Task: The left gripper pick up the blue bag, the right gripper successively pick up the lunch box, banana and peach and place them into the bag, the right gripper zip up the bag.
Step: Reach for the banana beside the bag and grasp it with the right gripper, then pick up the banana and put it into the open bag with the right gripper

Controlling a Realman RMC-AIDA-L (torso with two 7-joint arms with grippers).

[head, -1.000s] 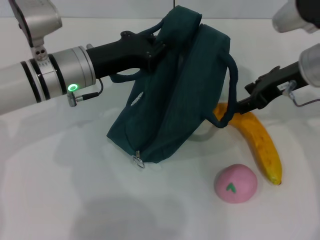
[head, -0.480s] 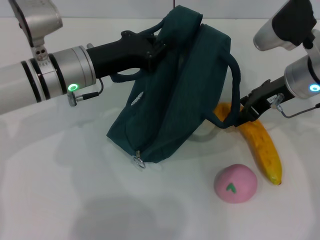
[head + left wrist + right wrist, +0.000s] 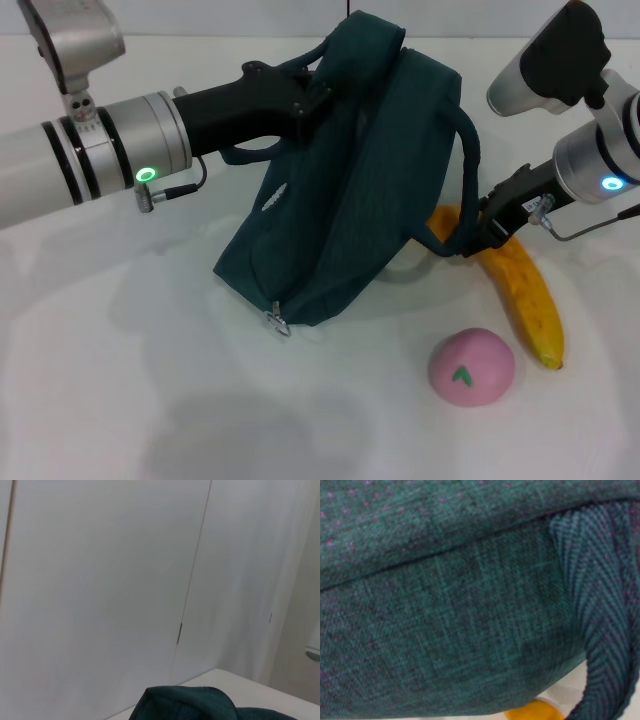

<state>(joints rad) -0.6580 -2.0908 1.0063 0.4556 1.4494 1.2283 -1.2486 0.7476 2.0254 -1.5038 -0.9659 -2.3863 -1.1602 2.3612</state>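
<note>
1. Since a second ago the right claw (image 3: 472, 238) has moved down a little beside the bag, its wrist rolling so a blue light now faces the head camera; the bag, fruit and left arm are unchanged.
2. The blue bag (image 3: 345, 190) hangs tilted over the middle of the worktop, its lower corner resting on the surface; its upper edge is pinched in the left claw (image 3: 318, 88), which is closed on the fabric.
3. The right claw's tips sit against the bag's loop handle (image 3: 468, 160) and directly over the stem end of the banana (image 3: 515, 285). Its fingers are part open.
4. The banana lies toward the worktop's right edge, the peach (image 3: 471, 367) nearer the front edge just beside it. The lunch box is not clearly visible; a pale rim (image 3: 405, 268) under the bag may be it.
5. Risk: the claw could snag the handle strap instead of the banana, dragging the bag and straining the left claw's pinch.
6. Risk: the bag's mouth looks collapsed, so a carried item might hit fabric and drop.
7. Risk: a shove on the banana could send it rolling into the peach.
8. The left arm reaches level from the left edge; the right arm slopes down from the right.
</note>
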